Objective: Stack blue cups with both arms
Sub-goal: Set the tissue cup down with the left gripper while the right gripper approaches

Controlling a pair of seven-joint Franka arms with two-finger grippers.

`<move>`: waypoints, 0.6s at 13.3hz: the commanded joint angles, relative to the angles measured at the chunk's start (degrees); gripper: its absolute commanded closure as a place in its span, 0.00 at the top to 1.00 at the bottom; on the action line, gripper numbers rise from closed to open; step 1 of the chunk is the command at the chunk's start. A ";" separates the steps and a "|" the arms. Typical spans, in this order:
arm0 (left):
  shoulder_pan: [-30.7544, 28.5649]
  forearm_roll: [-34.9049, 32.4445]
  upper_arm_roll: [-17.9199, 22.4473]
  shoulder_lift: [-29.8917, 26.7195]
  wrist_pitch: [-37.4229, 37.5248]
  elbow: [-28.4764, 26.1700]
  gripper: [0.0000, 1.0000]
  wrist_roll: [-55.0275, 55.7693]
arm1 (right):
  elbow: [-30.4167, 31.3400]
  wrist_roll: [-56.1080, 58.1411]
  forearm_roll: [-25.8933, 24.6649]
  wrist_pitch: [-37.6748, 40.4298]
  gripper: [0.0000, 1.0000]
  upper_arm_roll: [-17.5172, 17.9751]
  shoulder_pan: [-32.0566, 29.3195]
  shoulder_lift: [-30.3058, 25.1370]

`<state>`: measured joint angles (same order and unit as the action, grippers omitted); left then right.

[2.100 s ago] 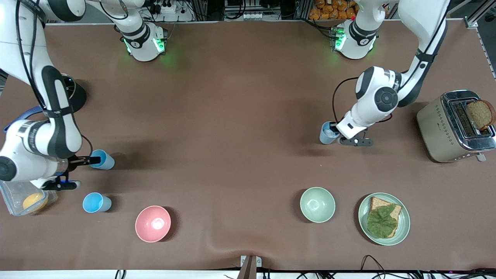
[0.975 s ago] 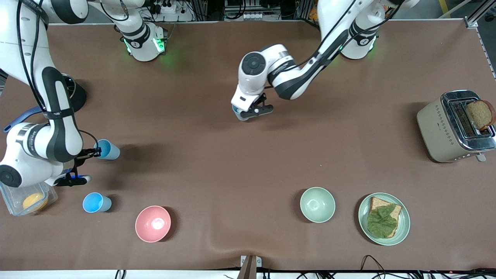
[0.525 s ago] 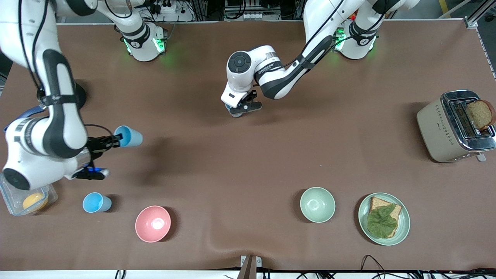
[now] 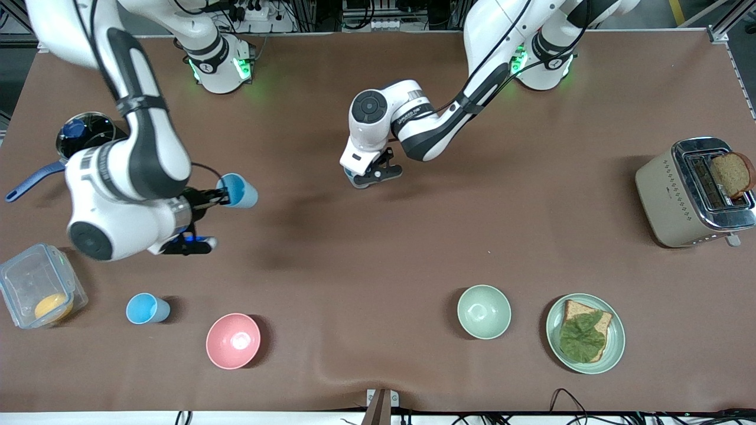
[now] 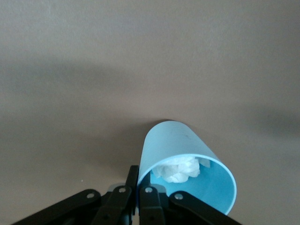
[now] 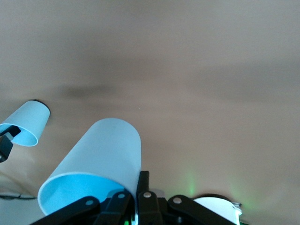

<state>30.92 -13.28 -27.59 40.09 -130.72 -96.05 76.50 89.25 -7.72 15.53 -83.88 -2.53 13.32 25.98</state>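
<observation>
Both arms carry blue cups over the brown table [image 4: 413,248].
The right gripper [image 4: 214,198] pinches a sky-blue cup [image 4: 238,190]; the left gripper [image 5: 135,193] pinches a paler cup [image 5: 187,176] holding crumpled white paper [image 5: 180,169].

a pink bowl [image 4: 233,340] sits low in the frame, left of centre. a pale green bowl [image 4: 484,311] sits lower right of centre, with a green plate [image 4: 615,336] just beside it carrying a slice of bread [image 4: 572,309] topped with a leaf [image 4: 581,336]. a toaster [image 4: 670,198] stands at the right edge with bread [image 4: 732,174] sticking out of a slot. at the left edge lies a clear container [image 4: 29,282] holding something orange [image 4: 46,307]; above it, a dark pan [image 4: 80,133] with a blue handle [image 4: 28,181].
</observation>
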 commanded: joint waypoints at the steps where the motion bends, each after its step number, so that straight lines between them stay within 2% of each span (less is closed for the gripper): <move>1: 0.19 -2.36 0.78 1.57 -0.23 2.01 0.93 0.84 | 7.86 -1.60 2.39 -3.75 0.00 -0.46 1.09 -5.06; 2: 0.36 -2.54 0.78 1.49 -0.23 2.09 1.00 0.58 | 7.87 -2.82 3.27 -3.92 0.00 -0.46 1.53 -4.97; 5: -1.65 -3.42 0.87 -1.84 0.73 2.53 1.00 0.93 | 7.95 -9.05 3.37 -6.38 0.00 -0.55 5.04 -4.71; 8: -4.63 -3.42 0.87 -8.68 5.46 2.62 1.00 0.85 | 7.95 -13.80 3.46 -8.05 0.00 -0.46 7.59 -4.45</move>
<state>28.41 -15.13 -26.65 37.44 -128.96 -92.31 76.55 95.27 -18.27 17.87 -90.40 -2.52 19.12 23.24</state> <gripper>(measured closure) 0.132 0.965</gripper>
